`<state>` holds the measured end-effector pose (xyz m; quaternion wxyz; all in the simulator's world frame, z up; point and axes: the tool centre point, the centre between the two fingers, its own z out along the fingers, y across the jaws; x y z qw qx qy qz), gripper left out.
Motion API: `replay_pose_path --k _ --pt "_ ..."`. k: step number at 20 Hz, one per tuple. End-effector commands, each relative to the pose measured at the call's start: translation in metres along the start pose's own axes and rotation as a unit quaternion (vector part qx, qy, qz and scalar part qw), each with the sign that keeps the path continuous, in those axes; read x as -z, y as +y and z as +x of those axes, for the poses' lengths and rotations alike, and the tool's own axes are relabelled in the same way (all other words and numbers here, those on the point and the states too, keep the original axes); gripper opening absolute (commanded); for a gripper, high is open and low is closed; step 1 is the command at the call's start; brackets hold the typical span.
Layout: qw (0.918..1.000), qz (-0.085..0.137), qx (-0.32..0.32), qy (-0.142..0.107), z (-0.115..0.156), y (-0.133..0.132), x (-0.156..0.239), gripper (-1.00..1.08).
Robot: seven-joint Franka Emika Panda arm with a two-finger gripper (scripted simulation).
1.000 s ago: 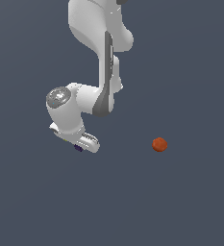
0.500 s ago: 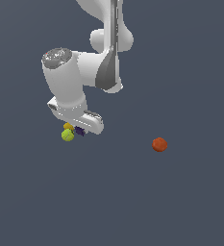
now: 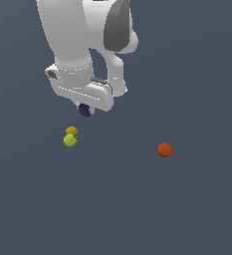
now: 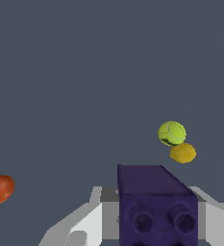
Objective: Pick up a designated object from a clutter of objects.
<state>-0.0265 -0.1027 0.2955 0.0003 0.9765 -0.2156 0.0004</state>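
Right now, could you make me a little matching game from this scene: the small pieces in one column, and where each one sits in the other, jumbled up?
Things:
1. dark purple studded block
2. lime-green ball
3. orange-red ball
4. yellow-orange lump

Places:
A. alone on the floor, off to the exterior view's right
B. held between the robot's jaws, up off the floor
C. on the floor touching the yellow-orange lump
D. on the floor, closest of the loose pieces to the raised block in the exterior view

Pairs: 1-B, 2-C, 3-A, 4-D
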Motion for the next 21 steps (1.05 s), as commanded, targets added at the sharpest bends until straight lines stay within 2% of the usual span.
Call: replay_pose_path --k 1,11,21 --pt "1.0 0.0 0.0 0.0 -0.009 -0.002 0.025 -1.0" --pt "1.0 0.0 0.0 0.0 -0.033 -0.008 0.1 -1.0" --pt "1.0 0.0 0.0 0.0 -0.038 -0.012 0.123 -1.0"
